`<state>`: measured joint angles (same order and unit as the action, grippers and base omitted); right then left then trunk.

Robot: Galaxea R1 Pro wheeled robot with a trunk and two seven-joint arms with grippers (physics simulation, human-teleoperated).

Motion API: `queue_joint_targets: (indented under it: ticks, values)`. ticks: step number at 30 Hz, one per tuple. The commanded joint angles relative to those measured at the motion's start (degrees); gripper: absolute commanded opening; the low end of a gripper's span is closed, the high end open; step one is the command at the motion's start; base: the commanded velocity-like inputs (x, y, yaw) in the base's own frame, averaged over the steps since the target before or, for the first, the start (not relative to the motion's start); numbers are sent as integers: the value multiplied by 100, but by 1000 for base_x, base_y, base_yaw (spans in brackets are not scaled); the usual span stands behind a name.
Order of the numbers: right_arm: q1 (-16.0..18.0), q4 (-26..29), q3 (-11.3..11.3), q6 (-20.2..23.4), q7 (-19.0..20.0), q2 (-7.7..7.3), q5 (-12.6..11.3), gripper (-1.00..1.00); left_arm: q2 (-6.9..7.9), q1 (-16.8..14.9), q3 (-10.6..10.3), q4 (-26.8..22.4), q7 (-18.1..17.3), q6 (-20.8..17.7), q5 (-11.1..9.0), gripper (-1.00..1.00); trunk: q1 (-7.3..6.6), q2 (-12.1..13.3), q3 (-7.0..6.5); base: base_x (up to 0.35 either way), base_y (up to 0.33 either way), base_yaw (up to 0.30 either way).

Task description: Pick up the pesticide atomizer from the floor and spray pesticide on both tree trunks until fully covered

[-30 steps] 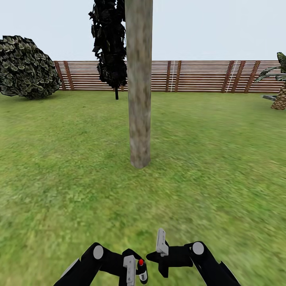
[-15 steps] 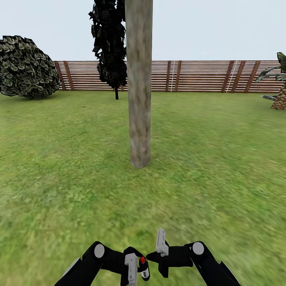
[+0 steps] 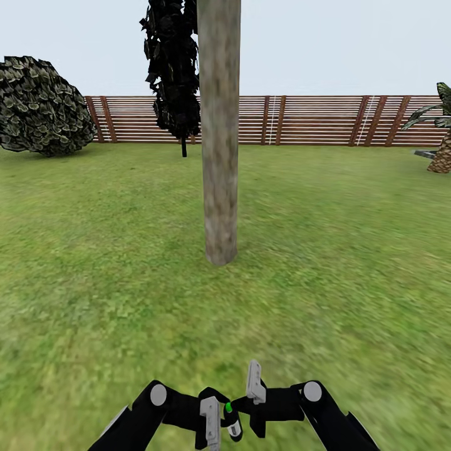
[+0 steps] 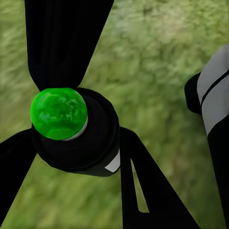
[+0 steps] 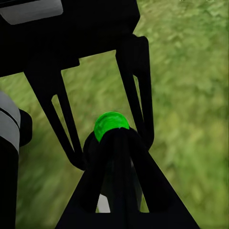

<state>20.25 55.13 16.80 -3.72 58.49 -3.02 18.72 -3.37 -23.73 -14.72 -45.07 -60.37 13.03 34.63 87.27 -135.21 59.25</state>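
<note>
The pesticide atomizer (image 4: 76, 131) is clamped between the black fingers (image 4: 148, 191) of the left gripper (image 3: 220, 421), whose jaws are closed on the small black bottle. In the head view the atomizer (image 3: 230, 418) is seen low in front of the tree trunk (image 3: 220, 131), between the two arms. Its spot, red half a second ago, is now bright green (image 3: 228, 407); the left gripper has also been shifted slightly toward the right one. In the right wrist view the right gripper (image 5: 114, 143) is seen with its fingers shut together, their tips at the atomizer's green top. Beyond the trunk, a second tree (image 3: 172, 69), a round bush (image 3: 41, 106) and a slatted fence (image 3: 313, 120) are seen across the grass (image 3: 326, 269).
</note>
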Motion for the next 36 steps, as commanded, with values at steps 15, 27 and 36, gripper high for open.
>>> queue_joint_targets:
  ticks: [15, 27, 36]
  values:
    - [-1, -11, -24, -6, -2, -6, 255, -100, 587, 8, 21, 25, 219, -11, 883, -100, 0, 0, 0, 0, 0, 0]
    - [-3, -20, -52, -6, 5, -32, 257, 100, 793, 29, 21, 69, 227, -12, 888, -100, 0, 0, 0, 0, 0, 0]
    - [-3, -48, -67, -17, -14, -125, 259, 100, 1428, 93, 237, 69, 242, -444, 873, -100, 0, 0, 0, 0, 0, 0]
